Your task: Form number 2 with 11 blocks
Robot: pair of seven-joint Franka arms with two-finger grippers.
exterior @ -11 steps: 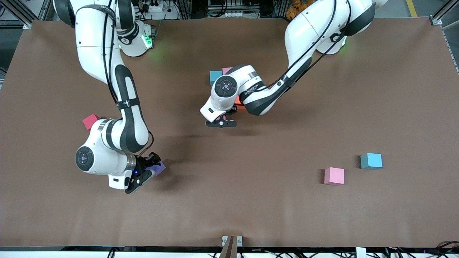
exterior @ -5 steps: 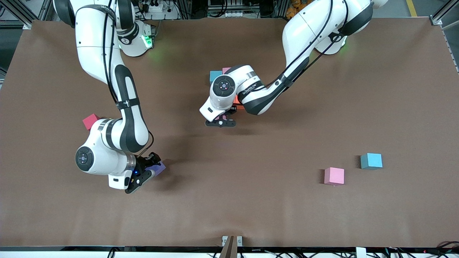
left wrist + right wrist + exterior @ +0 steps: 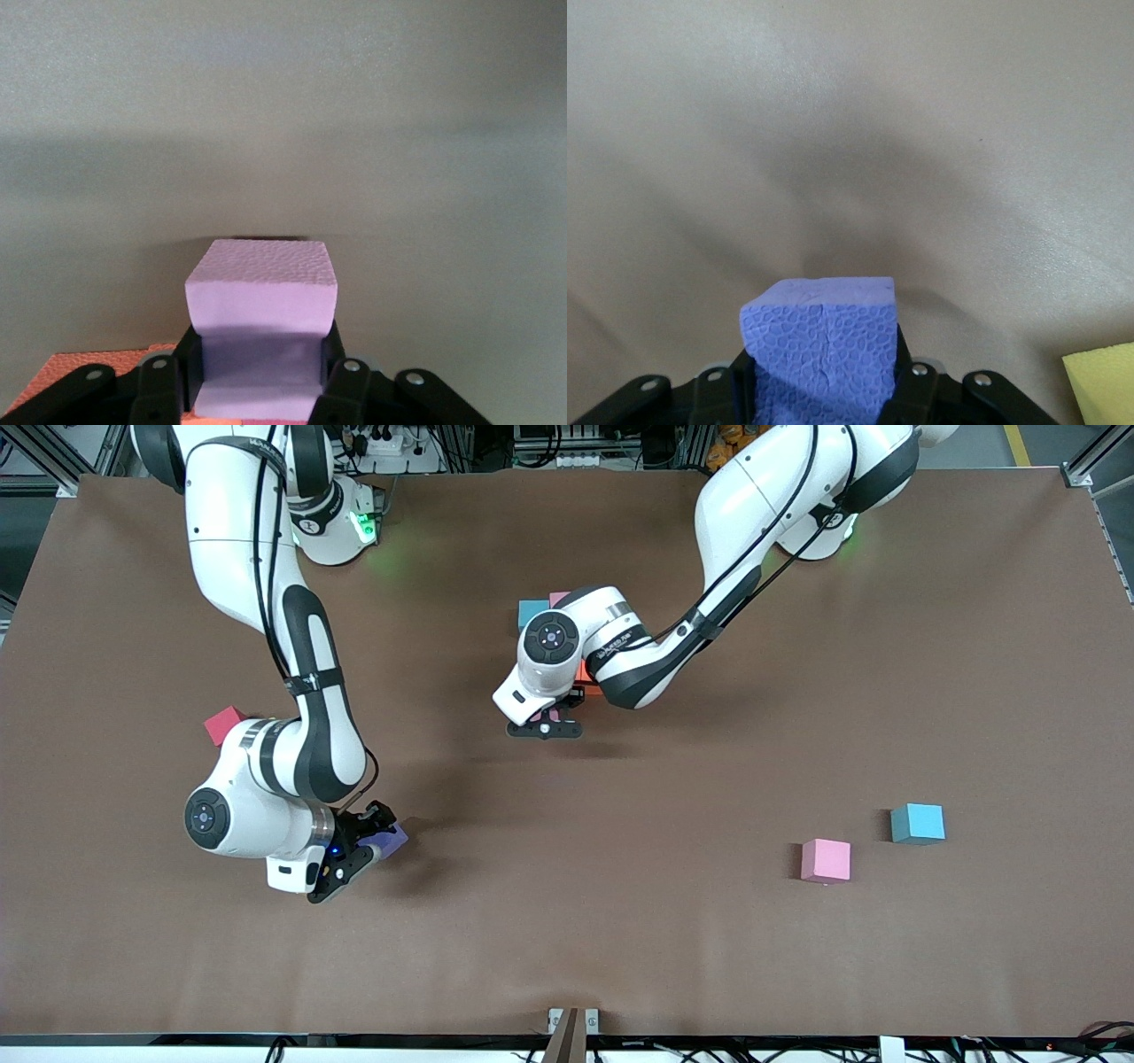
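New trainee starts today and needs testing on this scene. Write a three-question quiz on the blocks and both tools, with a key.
1. True or false: the left tool, over the middle cluster, is shut on a lilac block.
2. Which loose block lies nearest the front camera? A) pink block B) blue block C) red block
3. The right tool, toward the right arm's end of the table, grips a violet block. What colour is the other block at the edge of the right wrist view?

Key: 1 true; 2 A; 3 yellow block.
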